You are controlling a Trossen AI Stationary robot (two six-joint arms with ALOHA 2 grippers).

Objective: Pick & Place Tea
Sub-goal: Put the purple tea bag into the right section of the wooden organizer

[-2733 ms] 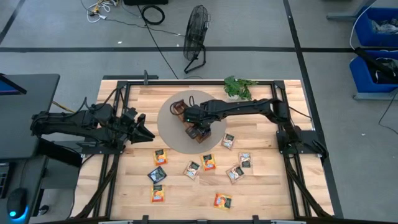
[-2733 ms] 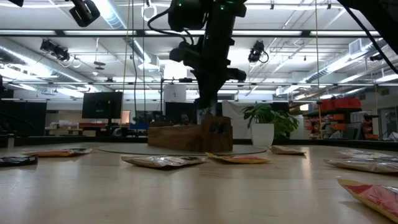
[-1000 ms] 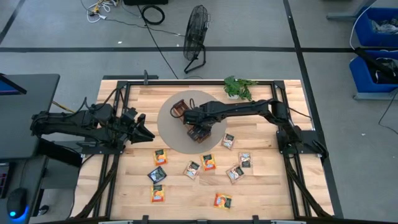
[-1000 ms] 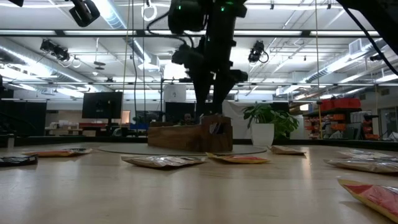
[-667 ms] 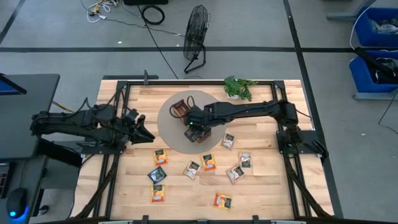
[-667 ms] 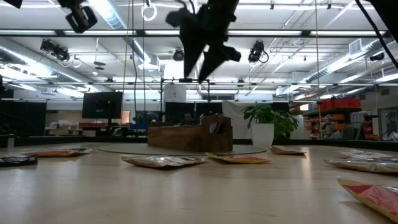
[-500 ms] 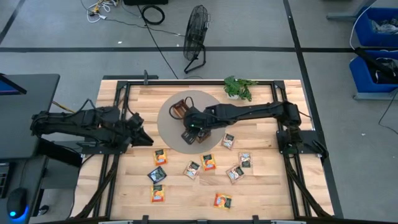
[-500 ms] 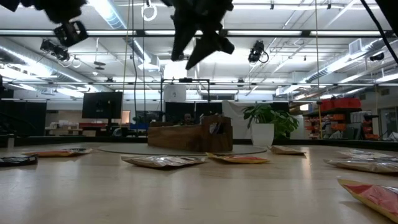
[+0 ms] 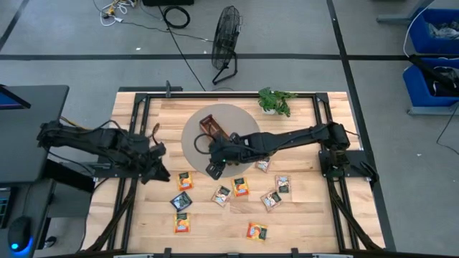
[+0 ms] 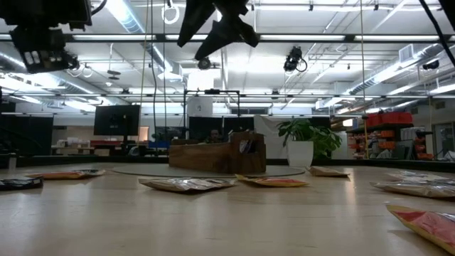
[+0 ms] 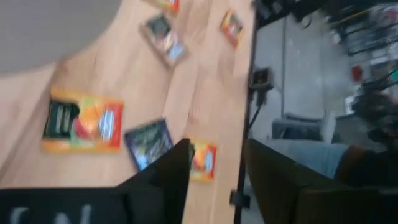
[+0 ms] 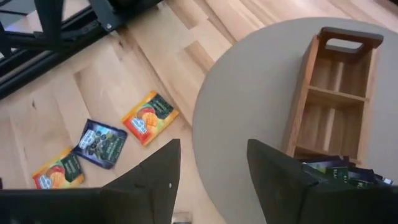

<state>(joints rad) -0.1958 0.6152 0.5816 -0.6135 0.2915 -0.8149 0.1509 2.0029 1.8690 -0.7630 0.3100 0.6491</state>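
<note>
Nearest the table's front edge, orange and blue tea sachets (image 9: 228, 190) lie loose, waiting for pickup. The left gripper (image 9: 154, 170) hangs just beside them, fingers apart and empty. Over the grey mat (image 9: 193, 147), the right gripper (image 9: 214, 169) hovers with its jaws spread too. Behind it, the wooden tray (image 12: 333, 99) already holds dark sachets in one end compartment. No label is readable.

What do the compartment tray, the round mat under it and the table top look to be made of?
Tray: brown wood, matte, with visible grain and joined dividers. Round mat: smooth flat grey sheet, maybe felt or plastic; cannot tell which. Table top: pale wooden planks with clear seams, lightly sealed by the look.
</note>
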